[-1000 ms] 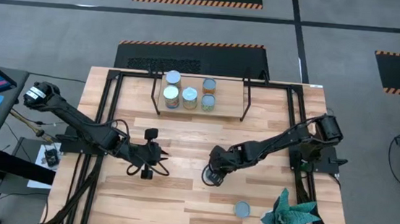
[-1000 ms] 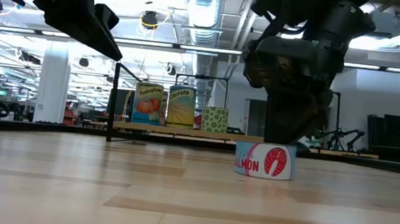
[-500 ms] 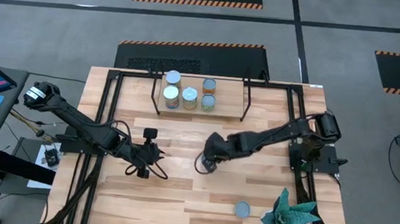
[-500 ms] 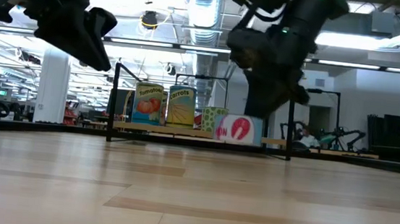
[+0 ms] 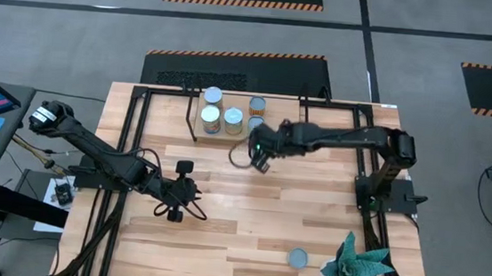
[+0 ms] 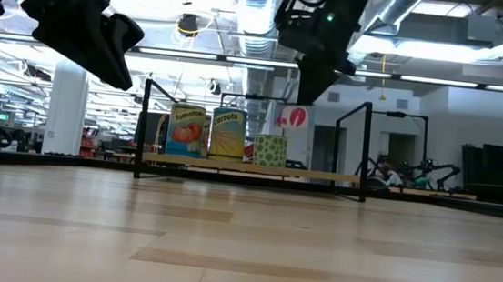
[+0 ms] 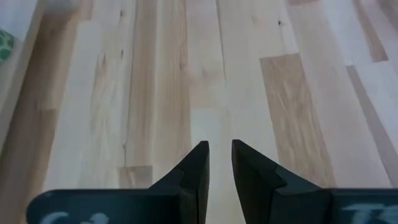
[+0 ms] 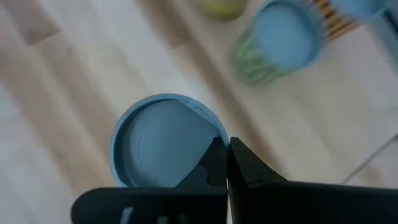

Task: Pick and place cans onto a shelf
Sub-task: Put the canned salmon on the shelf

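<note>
1. One shelf (image 5: 282,113) stood at the far side of the table. The last third of its board on the right arm's side was bare, which I judged to be the free room for the next can.
2. Two arms were in view. The right gripper (image 8: 227,163) hovered just in front of the shelf's front edge, near its middle, with its fingers pinched shut on the rim of a salmon can (image 8: 163,146). The left gripper (image 7: 219,146) waited well in front of the shelf toward its left end, jaws narrow with nothing between them, so the right arm was plainly the nearer.
3. Seven cans in all:
   - Five shelf cans (image 5: 213,95) stood upright, spread over the shelf's left two thirds. One was partly hidden by the right arm.
   - One was the held can, round top up and long axis vertical. In the low view it hung above board level, so the bare board lay beyond it and slightly to the right.
   - One loose can (image 5: 297,258) lay on the table, far in front of the shelf's right end.
</note>
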Robot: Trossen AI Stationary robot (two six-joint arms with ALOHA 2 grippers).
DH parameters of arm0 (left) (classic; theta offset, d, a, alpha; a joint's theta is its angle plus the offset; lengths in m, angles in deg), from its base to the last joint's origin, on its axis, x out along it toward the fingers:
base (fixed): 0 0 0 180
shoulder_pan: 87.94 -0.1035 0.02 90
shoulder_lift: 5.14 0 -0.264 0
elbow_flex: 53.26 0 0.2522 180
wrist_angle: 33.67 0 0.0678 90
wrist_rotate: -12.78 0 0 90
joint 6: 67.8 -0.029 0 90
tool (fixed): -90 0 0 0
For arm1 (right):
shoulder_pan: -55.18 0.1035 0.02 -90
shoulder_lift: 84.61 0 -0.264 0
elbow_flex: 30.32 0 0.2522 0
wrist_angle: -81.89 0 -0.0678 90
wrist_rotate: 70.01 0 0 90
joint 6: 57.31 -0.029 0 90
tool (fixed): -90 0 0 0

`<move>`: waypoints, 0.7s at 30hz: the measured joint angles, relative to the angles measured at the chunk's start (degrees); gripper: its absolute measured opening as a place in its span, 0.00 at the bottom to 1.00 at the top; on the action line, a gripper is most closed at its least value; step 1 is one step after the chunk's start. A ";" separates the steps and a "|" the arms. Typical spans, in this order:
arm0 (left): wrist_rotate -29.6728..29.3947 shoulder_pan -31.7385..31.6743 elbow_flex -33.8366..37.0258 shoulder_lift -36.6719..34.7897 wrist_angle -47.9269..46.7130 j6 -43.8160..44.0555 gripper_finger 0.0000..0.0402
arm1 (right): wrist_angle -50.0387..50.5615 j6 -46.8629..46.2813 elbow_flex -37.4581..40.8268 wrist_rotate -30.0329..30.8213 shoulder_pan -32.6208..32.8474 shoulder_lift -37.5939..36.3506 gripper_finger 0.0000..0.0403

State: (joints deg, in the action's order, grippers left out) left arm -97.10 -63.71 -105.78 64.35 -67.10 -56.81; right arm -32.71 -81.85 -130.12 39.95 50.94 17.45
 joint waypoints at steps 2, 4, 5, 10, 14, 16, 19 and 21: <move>-0.23 0.00 0.00 0.00 0.05 -1.06 0.15 | 0.34 2.95 -1.13 0.80 -2.30 0.00 0.01; -0.91 0.00 0.00 0.00 0.14 -2.43 0.15 | 0.44 6.55 -1.84 0.96 -4.98 0.00 0.01; -1.43 0.00 0.00 0.00 0.14 -3.10 0.15 | 0.43 8.81 -2.10 0.96 -6.40 0.00 0.01; -3.30 -0.37 0.00 0.00 0.13 -5.86 0.15 | 0.42 21.49 -2.43 -0.19 -14.20 -0.02 0.01; -4.38 -1.85 0.00 0.00 0.32 -8.08 0.15 | -0.74 27.81 -2.43 -6.89 -20.98 -0.02 0.01; -4.83 -2.99 0.00 0.00 0.77 -8.43 0.15 | -1.34 28.52 -2.43 -9.00 -24.03 0.02 0.01; -4.88 -5.13 0.00 0.00 1.68 -8.44 0.15 | -1.04 29.15 -2.41 -10.25 -27.49 0.42 0.01; -4.87 -6.66 0.00 0.00 1.74 -8.44 0.15 | -1.31 29.14 -2.41 -12.18 -29.26 0.42 0.01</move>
State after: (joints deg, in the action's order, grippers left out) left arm -101.97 -70.38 -105.78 64.35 -65.36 -65.25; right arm -34.02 -52.71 -132.53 27.77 21.69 17.86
